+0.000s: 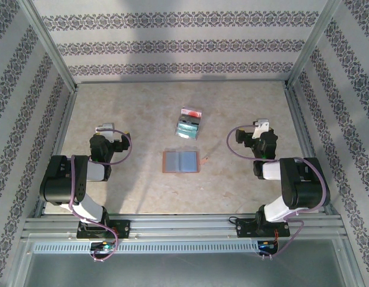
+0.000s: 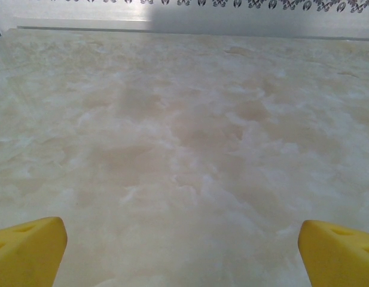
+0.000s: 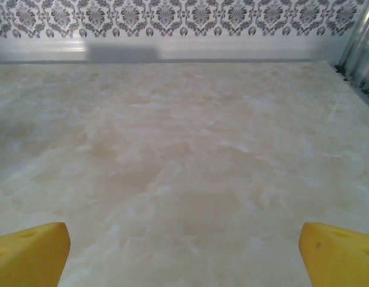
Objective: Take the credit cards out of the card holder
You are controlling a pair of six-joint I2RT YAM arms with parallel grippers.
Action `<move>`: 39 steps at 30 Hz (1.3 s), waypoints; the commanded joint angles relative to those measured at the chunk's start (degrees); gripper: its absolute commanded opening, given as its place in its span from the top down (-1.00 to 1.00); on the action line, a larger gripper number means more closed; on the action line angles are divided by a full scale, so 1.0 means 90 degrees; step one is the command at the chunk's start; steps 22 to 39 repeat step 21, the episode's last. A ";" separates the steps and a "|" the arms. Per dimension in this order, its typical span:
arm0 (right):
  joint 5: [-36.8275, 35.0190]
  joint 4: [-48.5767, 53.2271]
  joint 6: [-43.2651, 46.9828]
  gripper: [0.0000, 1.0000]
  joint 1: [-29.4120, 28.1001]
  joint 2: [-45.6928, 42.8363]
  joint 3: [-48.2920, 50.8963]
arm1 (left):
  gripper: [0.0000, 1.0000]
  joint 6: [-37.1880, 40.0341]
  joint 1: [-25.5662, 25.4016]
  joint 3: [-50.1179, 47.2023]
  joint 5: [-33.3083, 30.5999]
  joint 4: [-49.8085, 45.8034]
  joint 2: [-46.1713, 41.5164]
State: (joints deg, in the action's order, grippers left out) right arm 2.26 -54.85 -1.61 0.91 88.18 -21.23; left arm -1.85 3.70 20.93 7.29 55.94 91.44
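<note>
The card holder (image 1: pixel 181 161) lies open and flat at the table's middle, blue-grey inside with a brown rim and a small brown tab (image 1: pixel 204 159) on its right edge. Just beyond it the credit cards (image 1: pixel 189 124) lie in a small overlapping pile, a red-and-white one farthest back. My left gripper (image 1: pixel 115 130) hovers left of the holder, well apart from it. In the left wrist view its yellow fingertips (image 2: pixel 29 248) stand wide open over bare table. My right gripper (image 1: pixel 251 128) sits to the right of the cards, and its yellow fingertips (image 3: pixel 339 251) are likewise open with nothing between them.
Patterned walls with metal frame rails (image 1: pixel 178 79) enclose the marbled table (image 1: pixel 136 107) on the back, left and right. Both arm bases are bolted to the rail at the near edge (image 1: pixel 184 224).
</note>
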 commanded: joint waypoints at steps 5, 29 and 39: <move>0.0255 0.0001 -0.0087 -0.96 0.0007 -0.0048 -0.0023 | -0.98 0.0108 -0.0089 0.0077 0.0108 -0.0045 -0.0013; 0.0256 0.0001 -0.0088 -0.96 0.0010 -0.0043 -0.0023 | -0.98 0.0137 -0.0089 0.0097 0.0167 -0.0074 -0.0013; 0.0256 0.0001 -0.0088 -0.96 0.0010 -0.0043 -0.0023 | -0.98 0.0137 -0.0089 0.0097 0.0167 -0.0074 -0.0013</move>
